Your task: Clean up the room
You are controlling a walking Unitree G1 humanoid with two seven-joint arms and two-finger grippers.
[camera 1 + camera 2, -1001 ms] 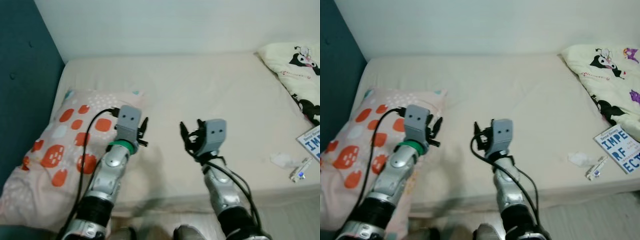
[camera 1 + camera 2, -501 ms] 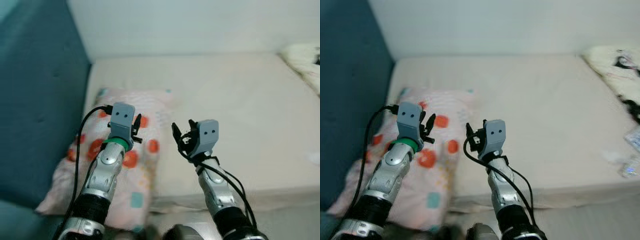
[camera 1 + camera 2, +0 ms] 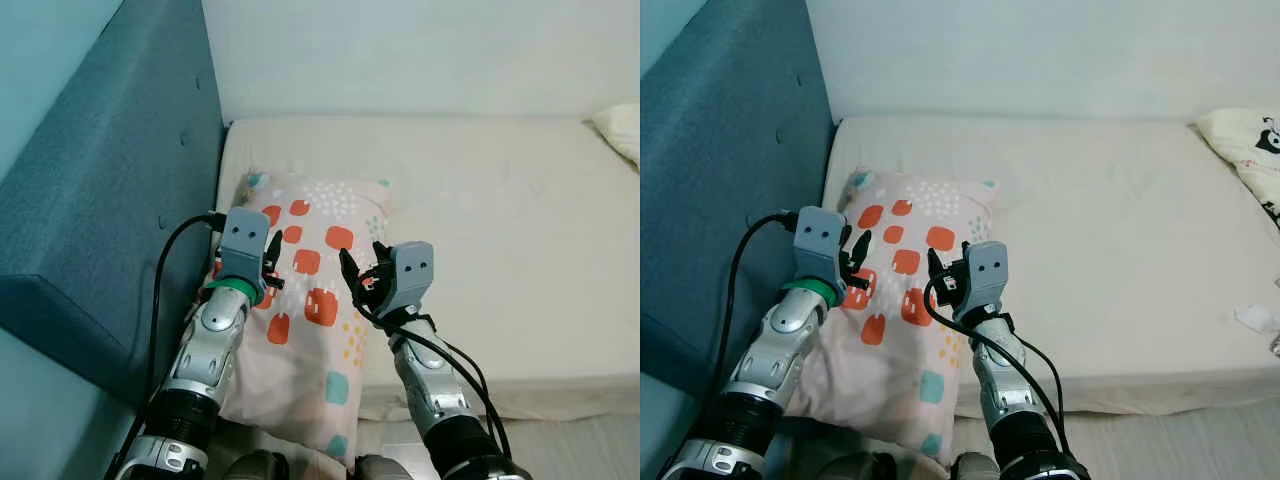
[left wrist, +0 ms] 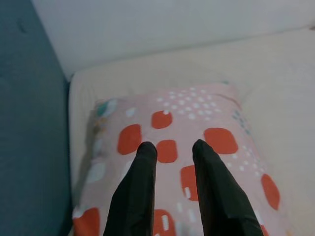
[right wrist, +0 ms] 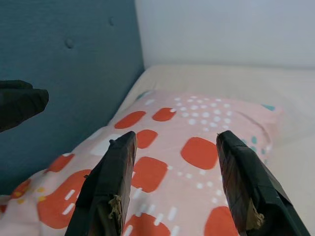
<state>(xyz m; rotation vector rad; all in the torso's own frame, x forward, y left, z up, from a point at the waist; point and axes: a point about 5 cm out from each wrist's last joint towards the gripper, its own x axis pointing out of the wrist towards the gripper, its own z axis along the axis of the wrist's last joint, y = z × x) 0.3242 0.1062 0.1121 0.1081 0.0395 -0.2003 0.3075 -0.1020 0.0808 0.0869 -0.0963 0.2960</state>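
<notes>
Nearest the robot, the left tool (image 3: 272, 262) and the right tool (image 3: 357, 275) are raised side by side above the pillow (image 3: 310, 330), touching nothing. The left tool's two black fingers (image 4: 138, 189) stand a little apart with nothing between them; the right tool's fingers (image 5: 110, 187) are spread wider, also released.

Under them the pillow lies at the head end of the bed (image 3: 480, 250), close beside the blue padded headboard (image 3: 110, 200), with its near corner hanging over the mattress edge. It is pale pink, soft and slightly rumpled, printed with rounded orange-red patches, a few teal ones, and scattered white dots and dashes.

Farther on, the cream sheet runs bare to the white wall (image 3: 420, 50). At the far right sits a cream cover with black cartoon figures (image 3: 1250, 145).
</notes>
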